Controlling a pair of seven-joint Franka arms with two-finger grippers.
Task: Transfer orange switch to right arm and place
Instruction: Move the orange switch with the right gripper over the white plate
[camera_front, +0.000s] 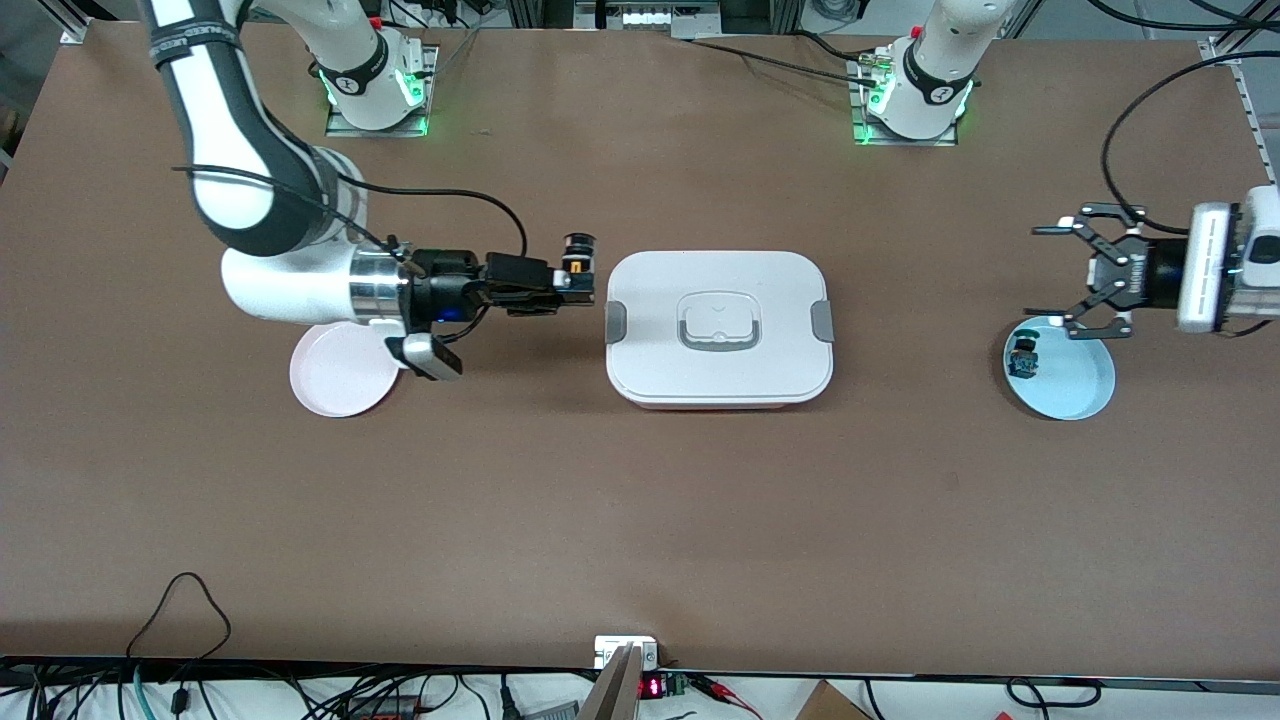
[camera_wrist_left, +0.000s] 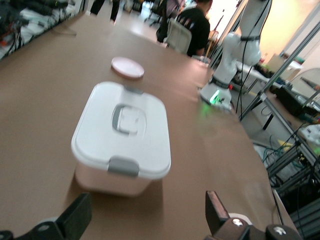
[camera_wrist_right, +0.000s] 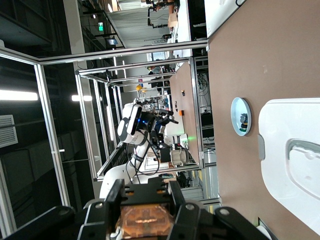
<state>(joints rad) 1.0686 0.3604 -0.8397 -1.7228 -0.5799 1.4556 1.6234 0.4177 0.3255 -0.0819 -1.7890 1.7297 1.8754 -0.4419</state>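
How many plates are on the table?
2. A pink plate lies at the right arm's end of the table, partly under that arm. A blue plate lies at the left arm's end, holding a small switch.

The right arm hides part of the pink plate (camera_front: 335, 385).

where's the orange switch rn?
Orange switch is clamped in the right gripper, in the air beside the white lunchbox, at its right-arm end.
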